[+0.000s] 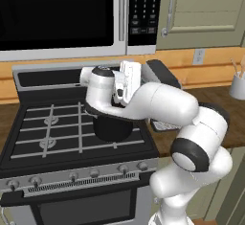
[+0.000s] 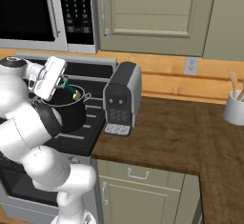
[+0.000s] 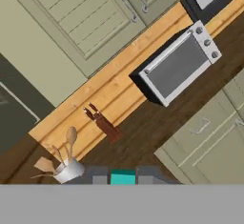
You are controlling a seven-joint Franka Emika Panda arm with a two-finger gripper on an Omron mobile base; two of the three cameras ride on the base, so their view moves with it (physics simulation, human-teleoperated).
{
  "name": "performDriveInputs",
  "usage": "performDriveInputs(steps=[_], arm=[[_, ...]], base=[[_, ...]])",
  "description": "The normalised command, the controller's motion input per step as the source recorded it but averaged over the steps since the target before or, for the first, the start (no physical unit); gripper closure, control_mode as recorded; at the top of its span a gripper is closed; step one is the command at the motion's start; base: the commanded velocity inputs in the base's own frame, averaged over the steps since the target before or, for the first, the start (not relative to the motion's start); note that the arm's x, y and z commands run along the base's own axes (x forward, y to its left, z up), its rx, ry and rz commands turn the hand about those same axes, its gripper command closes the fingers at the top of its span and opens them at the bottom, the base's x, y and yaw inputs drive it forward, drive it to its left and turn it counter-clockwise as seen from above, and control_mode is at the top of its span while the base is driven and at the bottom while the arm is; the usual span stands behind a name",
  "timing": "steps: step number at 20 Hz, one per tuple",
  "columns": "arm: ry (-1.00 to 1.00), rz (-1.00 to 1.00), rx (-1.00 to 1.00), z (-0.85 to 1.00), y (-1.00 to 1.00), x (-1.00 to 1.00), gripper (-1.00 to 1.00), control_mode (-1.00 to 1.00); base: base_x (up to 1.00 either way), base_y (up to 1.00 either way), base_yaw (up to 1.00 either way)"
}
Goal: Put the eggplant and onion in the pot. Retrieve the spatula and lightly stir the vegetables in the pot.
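**Spatula held over the pot: a light, stiff tool taken at one end**

In the right base view the gripper sits just above the pot, which stands on the stove beside the coffee machine; the spatula slants down from the jaws toward the pot's mouth, its green stretch nearest the fingers and a paler tip lower down; the jaws look clamped on its upper end, and in the hand view a green patch sits between the two dark finger tips; in the left base view the pot is mostly hidden behind the arm; I cannot see inside it, so whether eggplant and onion lie there cannot be told

Judged from its slim build, the spatula should be light and rigid, with little surface for the pads; a hold at the very end leaves it free to pivot if the tip drags on vegetables or the pot wall, so stirring probably wants slow, shallow sweeps; the pot looks heavy enough to stay put
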Motion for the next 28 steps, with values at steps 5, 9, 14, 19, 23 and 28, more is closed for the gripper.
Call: performDriveInputs(steps=[5,9,14,19,23,28], arm=[[0.33,0.18,-0.17,0.39,0.18,0.15,1.0,-1.0],[0.37,0.15,-0.05,0.17,0.22,0.0,1.0,-1.0],[0.32,0.12,0.0,0.0,0.03,0.06,1.0,-1.0],[0.3,0.11,0.0,0.0,0.0,0.21,1.0,-1.0],[0.3,0.1,0.01,-0.08,0.02,0.21,1.0,-1.0],[0.18,0.09,0.1,-0.02,0.0,0.12,1.0,-1.0]], base=[[0.0,0.0,0.0],[0.0,0.0,0.0],[0.0,0.0,0.0],[0.0,0.0,0.0],[0.0,0.0,0.0],[0.0,0.0,0.0]])
